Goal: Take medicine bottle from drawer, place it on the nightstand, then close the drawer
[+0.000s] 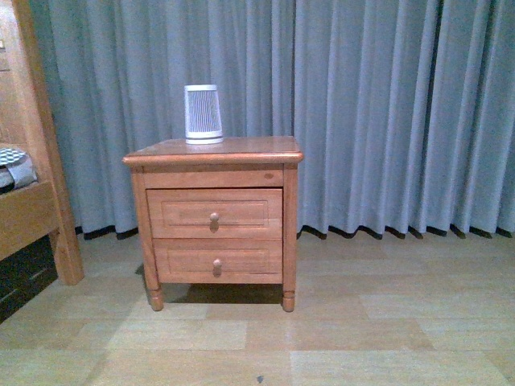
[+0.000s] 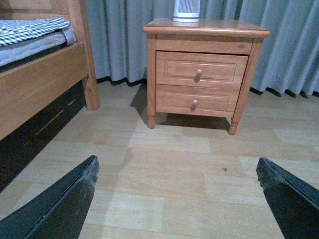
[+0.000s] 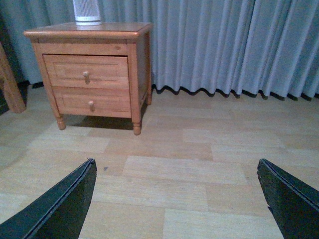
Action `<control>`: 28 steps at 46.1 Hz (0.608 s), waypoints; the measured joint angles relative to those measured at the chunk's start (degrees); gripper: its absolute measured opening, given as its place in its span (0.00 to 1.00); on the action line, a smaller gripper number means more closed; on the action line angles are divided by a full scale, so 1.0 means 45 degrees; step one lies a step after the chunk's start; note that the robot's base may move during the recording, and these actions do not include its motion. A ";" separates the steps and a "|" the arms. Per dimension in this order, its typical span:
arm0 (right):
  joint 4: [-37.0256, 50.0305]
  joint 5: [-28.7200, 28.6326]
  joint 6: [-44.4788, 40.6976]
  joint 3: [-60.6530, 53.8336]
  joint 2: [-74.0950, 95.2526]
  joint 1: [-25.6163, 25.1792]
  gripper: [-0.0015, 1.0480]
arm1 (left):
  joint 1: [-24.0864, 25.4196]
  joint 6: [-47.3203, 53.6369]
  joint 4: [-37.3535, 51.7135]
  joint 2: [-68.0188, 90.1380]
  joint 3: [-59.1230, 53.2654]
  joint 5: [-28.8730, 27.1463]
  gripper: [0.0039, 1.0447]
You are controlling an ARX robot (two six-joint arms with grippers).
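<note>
We see the left fingers (image 2: 65,209) and right fingers (image 3: 65,206) spread wide apart over the floor (image 2: 174,174); well beyond both pairs, the drawer (image 1: 241,211) sits shut in the nightstand (image 1: 249,149)

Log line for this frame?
phase: start | drawer: closed | bottle: unseen | left gripper: open | right gripper: open | nightstand: untouched

Device (image 1: 203,113) on nightstand (image 1: 257,149), bed frame (image 1: 47,161) left — curtain (image 1: 386,112) behind

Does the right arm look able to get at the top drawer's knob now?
Probably not yet. Nothing blocks the knob and the right pincer is open, but a stretch of bare floor separates them.
</note>
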 joint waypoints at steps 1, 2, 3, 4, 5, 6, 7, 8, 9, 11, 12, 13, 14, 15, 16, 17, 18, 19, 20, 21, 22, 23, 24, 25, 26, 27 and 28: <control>0.0000 0.0000 0.0000 0.0000 0.0000 0.0000 0.93 | 0.0000 0.0000 0.0000 0.0000 0.0000 0.0000 0.94; 0.0000 0.0000 0.0000 0.0000 0.0000 0.0000 0.93 | 0.0000 0.0000 0.0000 0.0000 0.0000 0.0000 0.94; 0.0000 0.0000 0.0000 0.0000 0.0000 0.0000 0.93 | 0.0000 0.0000 -0.0005 0.0000 0.0000 0.0000 0.94; 0.0000 0.0000 0.0000 0.0000 0.0000 0.0000 0.93 | 0.0000 0.0000 0.0000 0.0000 0.0000 0.0000 0.94; 0.0000 0.0000 0.0000 0.0000 0.0000 0.0000 0.93 | 0.0000 0.0000 0.0000 0.0000 0.0000 0.0000 0.94; 0.0000 0.0000 0.0000 0.0000 0.0000 0.0000 0.93 | 0.0000 0.0000 0.0000 0.0000 0.0000 0.0000 0.94; 0.0000 0.0000 0.0000 0.0000 0.0000 0.0000 0.93 | 0.0000 0.0000 0.0000 0.0000 0.0000 0.0000 0.94; 0.0000 0.0000 0.0000 0.0000 0.0000 0.0000 0.93 | 0.0000 0.0000 0.0000 0.0000 0.0000 0.0000 0.94; 0.0000 0.0000 0.0000 0.0000 0.0000 0.0000 0.93 | 0.0000 0.0000 0.0000 0.0000 0.0000 0.0000 0.94; 0.0000 0.0000 0.0000 0.0000 0.0000 0.0000 0.93 | 0.0000 0.0000 0.0000 0.0000 0.0000 0.0000 0.94; 0.0000 0.0000 0.0000 0.0000 0.0000 0.0000 0.93 | 0.0000 0.0000 0.0000 0.0000 0.0000 0.0000 0.94; 0.0000 0.0000 0.0000 0.0000 0.0000 0.0000 0.93 | 0.0000 0.0000 0.0000 0.0000 0.0000 0.0000 0.94; 0.0000 0.0000 0.0005 0.0000 0.0000 0.0000 0.93 | 0.0000 0.0000 0.0000 0.0000 0.0000 0.0000 0.94; 0.0000 0.0000 0.0000 0.0000 0.0000 0.0000 0.93 | 0.0000 0.0000 0.0000 0.0000 0.0000 0.0000 0.94; 0.0000 0.0000 0.0000 0.0000 0.0000 0.0000 0.93 | 0.0000 0.0000 -0.0005 0.0000 0.0000 0.0000 0.94; 0.0000 0.0000 0.0000 0.0000 0.0000 0.0000 0.93 | 0.0000 0.0005 0.0000 0.0000 0.0000 0.0000 0.94; 0.0000 0.0000 0.0000 0.0000 0.0000 0.0000 0.93 | 0.0000 0.0000 0.0000 0.0000 0.0000 0.0000 0.94; 0.0000 0.0005 0.0000 0.0000 0.0000 0.0000 0.93 | 0.0000 0.0000 0.0000 0.0000 0.0000 0.0000 0.94; 0.0000 0.0000 0.0000 0.0000 0.0000 0.0000 0.93 | 0.0000 0.0000 -0.0005 0.0000 0.0000 0.0000 0.94; 0.0000 0.0000 0.0000 0.0000 0.0000 0.0000 0.93 | 0.0000 0.0000 0.0000 0.0000 0.0000 0.0000 0.94; 0.0000 0.0000 0.0000 0.0000 0.0000 0.0000 0.93 | 0.0000 0.0005 0.0000 0.0000 0.0000 0.0000 0.94; 0.0000 0.0000 0.0005 0.0000 0.0000 0.0000 0.93 | 0.0000 0.0005 0.0000 0.0000 0.0000 0.0000 0.94; 0.0000 0.0000 0.0000 0.0000 0.0000 0.0000 0.93 | 0.0000 0.0000 0.0000 0.0000 0.0000 0.0000 0.94; 0.0000 0.0000 0.0000 0.0000 0.0000 0.0000 0.93 | 0.0000 0.0000 -0.0005 0.0000 0.0000 0.0000 0.94; 0.0000 0.0000 0.0000 0.0000 0.0000 0.0000 0.93 | 0.0000 0.0005 0.0000 0.0000 0.0000 0.0000 0.94; 0.0000 0.0000 0.0000 0.0000 0.0000 0.0000 0.93 | 0.0000 0.0000 0.0000 0.0000 0.0000 0.0000 0.94; 0.0000 0.0000 0.0000 0.0000 0.0000 0.0000 0.93 | 0.0000 0.0005 0.0000 0.0000 0.0000 0.0000 0.94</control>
